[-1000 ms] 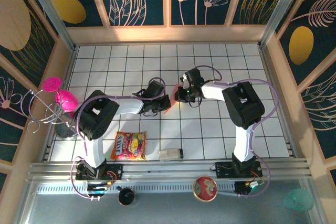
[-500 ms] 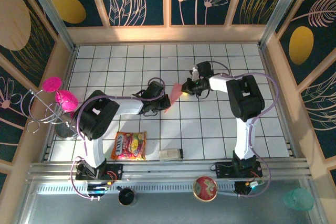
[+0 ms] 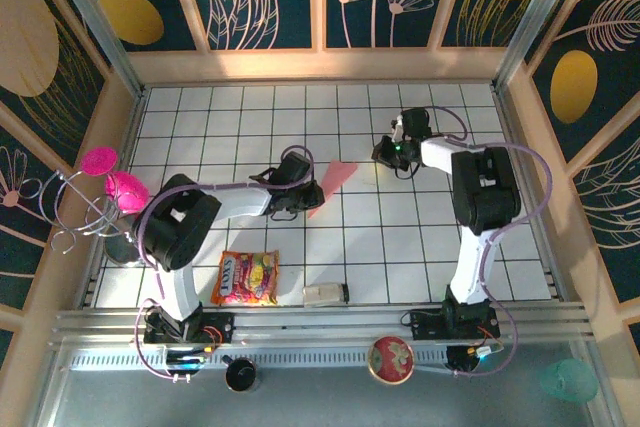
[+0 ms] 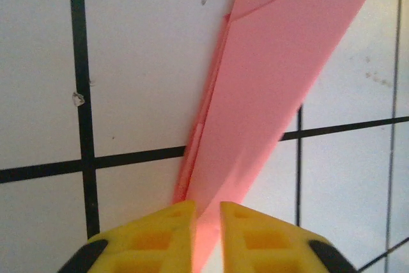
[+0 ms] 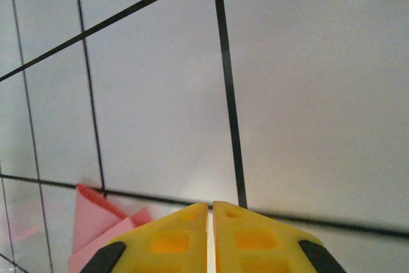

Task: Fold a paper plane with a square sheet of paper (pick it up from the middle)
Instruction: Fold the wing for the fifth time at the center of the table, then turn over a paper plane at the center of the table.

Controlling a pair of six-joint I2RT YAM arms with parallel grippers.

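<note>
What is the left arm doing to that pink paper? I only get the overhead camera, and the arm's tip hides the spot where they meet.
Observer: On the left wrist camera, the paper plane runs down into the narrow gap between the yellow fingers of the left gripper. I cannot tell whether they are pinching it.
Operator: Is the other arm holding it too?
Observer: No. On the right wrist camera, the right gripper has its fingers almost together with nothing between them, over the bare tiled table. Just a corner of the paper lies off to one side.

bright, even light; wrist views soft
</note>
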